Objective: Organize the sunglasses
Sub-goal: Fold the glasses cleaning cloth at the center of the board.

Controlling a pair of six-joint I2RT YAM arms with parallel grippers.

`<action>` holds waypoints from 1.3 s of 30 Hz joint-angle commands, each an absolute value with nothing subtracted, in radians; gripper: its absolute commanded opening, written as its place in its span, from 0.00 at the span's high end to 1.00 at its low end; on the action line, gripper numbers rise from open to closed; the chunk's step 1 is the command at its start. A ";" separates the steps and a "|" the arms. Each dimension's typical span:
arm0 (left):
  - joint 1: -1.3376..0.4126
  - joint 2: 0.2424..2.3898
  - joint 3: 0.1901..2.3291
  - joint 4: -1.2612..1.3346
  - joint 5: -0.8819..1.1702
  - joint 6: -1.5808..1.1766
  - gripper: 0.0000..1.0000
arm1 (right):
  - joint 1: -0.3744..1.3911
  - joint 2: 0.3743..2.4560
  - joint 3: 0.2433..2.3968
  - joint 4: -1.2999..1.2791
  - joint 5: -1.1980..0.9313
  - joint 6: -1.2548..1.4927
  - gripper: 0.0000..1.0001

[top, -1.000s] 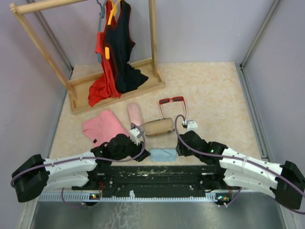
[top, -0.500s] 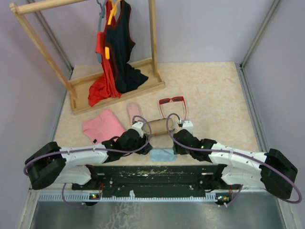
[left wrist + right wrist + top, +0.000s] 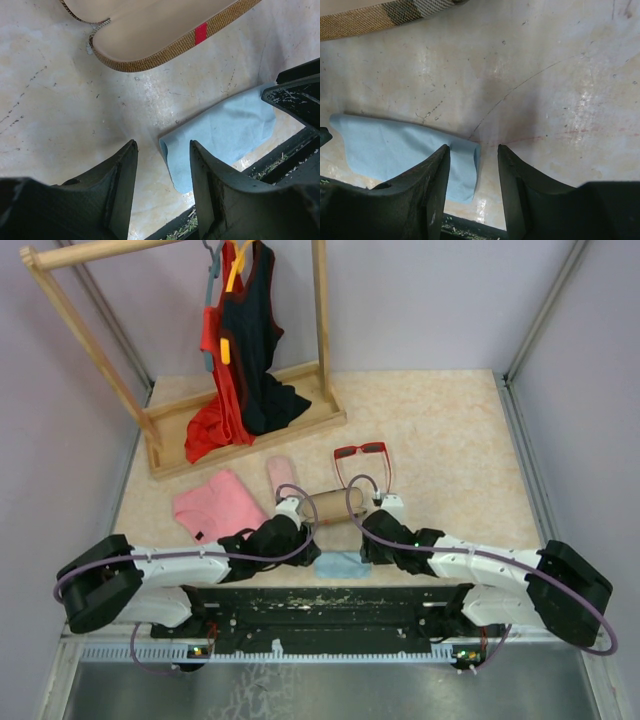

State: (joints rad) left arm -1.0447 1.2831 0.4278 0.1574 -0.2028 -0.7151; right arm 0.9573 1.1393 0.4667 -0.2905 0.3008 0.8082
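The red-framed sunglasses (image 3: 361, 452) lie unfolded on the table, behind the open brown red-striped case (image 3: 333, 505). The orange-yellow pair is out of view. My left gripper (image 3: 305, 556) is open and low over the left end of a light blue cloth (image 3: 341, 564). In the left wrist view the cloth's (image 3: 225, 135) corner lies between the open gripper's (image 3: 162, 145) fingers, with the case (image 3: 165, 30) beyond. My right gripper (image 3: 370, 556) is open at the cloth's right end. In the right wrist view the cloth's (image 3: 395, 150) edge lies between that gripper's (image 3: 472, 148) fingers.
A pink case (image 3: 282, 476) and a folded pink shirt (image 3: 218, 502) lie left of the brown case. A wooden rack (image 3: 250, 430) with hanging red and black tops stands at the back left. The black base rail (image 3: 330, 605) runs just below the cloth.
Both grippers have moved from just above and outside the cloth's ends toward each other and down to the two ends of the blue cloth. The sunglasses have not moved.
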 commanded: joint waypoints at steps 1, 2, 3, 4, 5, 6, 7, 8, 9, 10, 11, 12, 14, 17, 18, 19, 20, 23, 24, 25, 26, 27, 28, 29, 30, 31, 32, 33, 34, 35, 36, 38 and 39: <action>-1.058 1.305 0.443 0.183 -0.219 -0.742 0.48 | 0.952 1.166 0.511 -0.224 0.262 0.829 0.58; -1.060 1.308 0.443 0.183 -0.219 -0.745 0.48 | 0.951 1.167 0.512 -0.224 0.257 0.830 0.58; -1.063 1.312 0.445 0.182 -0.219 -0.749 0.48 | 0.950 1.170 0.513 -0.226 0.252 0.830 0.59; -1.066 1.315 0.446 0.180 -0.221 -0.751 0.48 | 0.951 1.171 0.512 -0.228 0.248 0.832 0.59; -1.070 1.318 0.445 0.179 -0.222 -0.755 0.48 | 0.950 1.172 0.512 -0.231 0.247 0.833 0.59; -1.072 1.321 0.444 0.179 -0.223 -0.758 0.48 | 0.948 1.174 0.510 -0.232 0.244 0.835 0.60; -1.074 1.325 0.446 0.178 -0.224 -0.762 0.47 | 0.948 1.174 0.509 -0.230 0.243 0.837 0.60; -1.076 1.330 0.445 0.179 -0.224 -0.763 0.47 | 0.949 1.174 0.505 -0.228 0.239 0.839 0.60; -1.079 1.335 0.447 0.181 -0.223 -0.765 0.47 | 0.949 1.174 0.504 -0.223 0.235 0.839 0.60; -1.081 1.342 0.450 0.185 -0.223 -0.765 0.47 | 0.948 1.174 0.502 -0.220 0.233 0.842 0.60; -1.082 1.348 0.453 0.187 -0.223 -0.765 0.47 | 0.948 1.174 0.500 -0.218 0.232 0.842 0.60; -1.084 1.355 0.457 0.188 -0.225 -0.766 0.47 | 0.948 1.174 0.500 -0.217 0.231 0.841 0.60; -1.086 1.371 0.468 0.189 -0.227 -0.764 0.47 | 0.949 1.175 0.500 -0.215 0.229 0.841 0.60; -1.089 1.387 0.477 0.188 -0.226 -0.767 0.50 | 0.948 1.175 0.497 -0.216 0.228 0.840 0.60; -1.090 1.391 0.479 0.188 -0.224 -0.769 0.52 | 0.948 1.174 0.496 -0.215 0.229 0.841 0.60; -1.092 1.393 0.479 0.189 -0.224 -0.769 0.53 | 0.948 1.173 0.496 -0.215 0.229 0.842 0.60; -1.095 1.396 0.477 0.189 -0.223 -0.770 0.55 | 0.948 1.172 0.494 -0.216 0.229 0.843 0.60; -1.102 1.401 0.474 0.191 -0.221 -0.773 0.57 | 0.948 1.171 0.493 -0.214 0.229 0.841 0.60; -1.104 1.404 0.474 0.192 -0.220 -0.774 0.57 | 0.948 1.171 0.493 -0.213 0.229 0.841 0.60; -1.107 1.408 0.474 0.194 -0.219 -0.775 0.57 | 0.949 1.171 0.492 -0.212 0.227 0.842 0.60; -1.109 1.414 0.474 0.196 -0.218 -0.775 0.57 | 0.948 1.171 0.492 -0.210 0.226 0.842 0.60; -1.110 1.421 0.476 0.196 -0.219 -0.775 0.58 | 0.948 1.171 0.491 -0.208 0.227 0.841 0.60; -1.112 1.427 0.478 0.195 -0.219 -0.775 0.58 | 0.948 1.170 0.490 -0.208 0.227 0.842 0.60; -1.113 1.431 0.479 0.194 -0.219 -0.775 0.60 | 0.948 1.169 0.489 -0.209 0.227 0.843 0.60; -1.114 1.434 0.481 0.193 -0.221 -0.774 0.61 | 0.949 1.169 0.490 -0.208 0.226 0.843 0.60; -1.114 1.437 0.483 0.192 -0.222 -0.774 0.63 | 0.948 1.166 0.489 -0.208 0.226 0.844 0.60; -1.115 1.440 0.485 0.191 -0.222 -0.773 0.66 | 0.948 1.166 0.489 -0.209 0.226 0.844 0.60; -1.115 1.443 0.485 0.190 -0.224 -0.773 0.69 | 0.949 1.163 0.488 -0.210 0.228 0.843 0.60; -1.115 1.443 0.486 0.190 -0.224 -0.772 0.72 | 0.948 1.161 0.487 -0.212 0.230 0.844 0.60; -1.115 1.443 0.484 0.191 -0.226 -0.772 0.77 | 0.948 1.160 0.487 -0.214 0.232 0.844 0.60; -1.115 1.444 0.483 0.190 -0.229 -0.772 0.80 | 0.948 1.158 0.485 -0.216 0.234 0.843 0.60; -1.115 1.444 0.482 0.186 -0.235 -0.772 0.86 | 0.948 1.155 0.480 -0.213 0.235 0.847 0.60; -1.115 1.442 0.482 0.185 -0.239 -0.772 0.89 | 0.948 1.155 0.474 -0.208 0.235 0.850 0.60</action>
